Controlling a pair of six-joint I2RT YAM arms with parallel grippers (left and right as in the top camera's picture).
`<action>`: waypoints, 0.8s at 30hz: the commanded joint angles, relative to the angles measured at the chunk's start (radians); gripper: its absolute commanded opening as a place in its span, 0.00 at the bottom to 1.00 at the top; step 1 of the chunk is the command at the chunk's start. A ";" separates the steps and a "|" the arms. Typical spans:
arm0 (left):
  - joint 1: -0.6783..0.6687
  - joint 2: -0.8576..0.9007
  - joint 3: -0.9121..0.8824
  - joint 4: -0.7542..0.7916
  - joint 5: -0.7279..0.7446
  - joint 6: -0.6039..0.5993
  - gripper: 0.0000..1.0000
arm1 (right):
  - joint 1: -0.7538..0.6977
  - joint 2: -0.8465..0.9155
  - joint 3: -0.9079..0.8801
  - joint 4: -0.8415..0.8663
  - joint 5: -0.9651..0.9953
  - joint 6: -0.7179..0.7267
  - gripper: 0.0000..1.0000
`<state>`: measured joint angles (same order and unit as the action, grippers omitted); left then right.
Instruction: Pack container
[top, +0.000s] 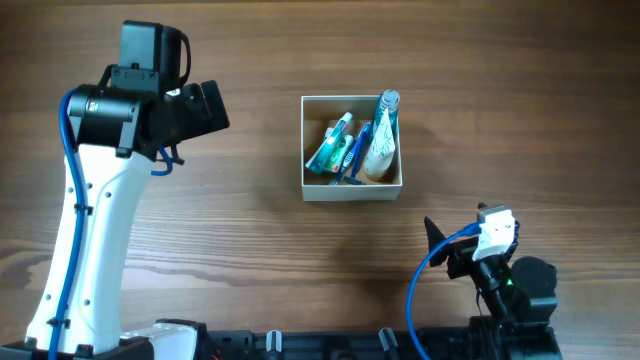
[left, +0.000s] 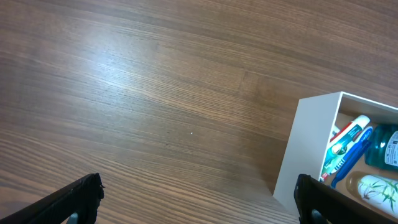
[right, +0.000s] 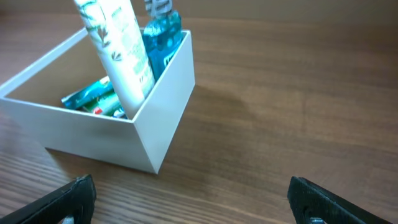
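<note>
Left gripper (left: 199, 208) and right gripper (right: 196, 208) gape empty; white tube (right: 118, 56), leaning above container (right: 93, 140) rim at right, may topple if bumped.

A brown wood-grain tabletop (top: 250, 250) carries a small square white cardboard box (top: 352, 191), open-topped, standing flat on it just right of centre.

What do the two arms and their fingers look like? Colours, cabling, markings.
Left arm: white link, black joint housings, blue cable along its side. Right arm: all black, white block near the wrist, looping blue cable, small green light. Left fingers and right fingers are plain black. No readable markings.
</note>
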<state>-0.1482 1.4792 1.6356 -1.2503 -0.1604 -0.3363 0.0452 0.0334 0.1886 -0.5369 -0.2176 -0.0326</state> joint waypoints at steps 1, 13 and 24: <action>0.006 -0.006 0.006 0.000 -0.017 -0.013 1.00 | 0.003 -0.014 -0.031 0.000 -0.016 -0.017 1.00; -0.008 -0.055 0.002 -0.016 -0.059 0.032 1.00 | 0.003 -0.014 -0.031 0.001 -0.016 -0.018 1.00; -0.007 -0.812 -0.900 0.637 -0.058 0.071 1.00 | 0.003 -0.014 -0.031 0.001 -0.016 -0.017 1.00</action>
<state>-0.1505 0.8482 1.0073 -0.7486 -0.2413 -0.2821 0.0452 0.0280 0.1608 -0.5354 -0.2180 -0.0326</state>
